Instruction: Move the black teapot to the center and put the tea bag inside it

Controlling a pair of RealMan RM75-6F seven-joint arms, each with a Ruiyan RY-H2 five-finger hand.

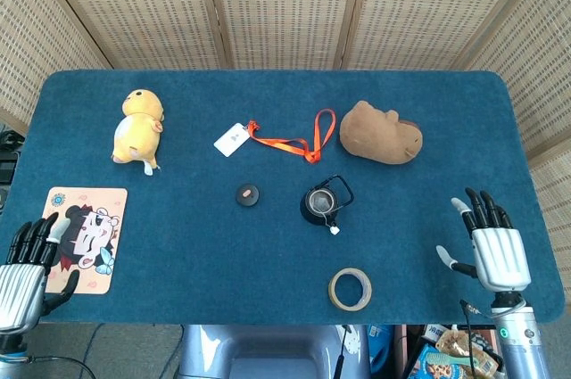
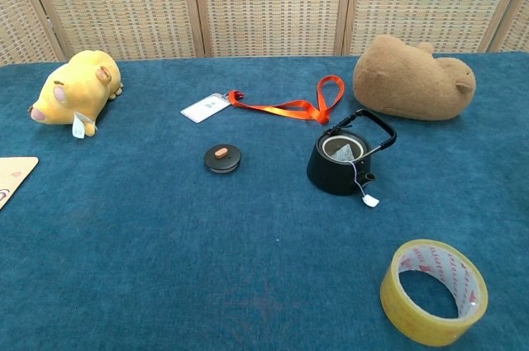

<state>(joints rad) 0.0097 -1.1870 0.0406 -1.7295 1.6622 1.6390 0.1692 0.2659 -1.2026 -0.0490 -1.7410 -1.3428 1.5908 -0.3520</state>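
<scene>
The black teapot [image 1: 321, 203] [image 2: 340, 163] stands lidless near the middle of the blue table, handle tipped back to the right. A tea bag [image 2: 342, 151] lies inside it, its string and white tag [image 2: 369, 200] hanging over the front rim. The teapot's lid [image 1: 247, 194] [image 2: 222, 158] sits to its left. My right hand [image 1: 491, 248] hovers at the front right corner, fingers spread, holding nothing. At the front left corner my left hand [image 1: 27, 269] is likewise spread and empty. Neither hand shows in the chest view.
A yellow tape roll [image 1: 351, 289] [image 2: 433, 291] lies in front of the teapot. A brown plush [image 1: 380, 134] and an orange lanyard with a card [image 1: 285, 140] lie behind it. A yellow plush [image 1: 138, 126] is at the back left, a cartoon mat [image 1: 81, 238] at the front left.
</scene>
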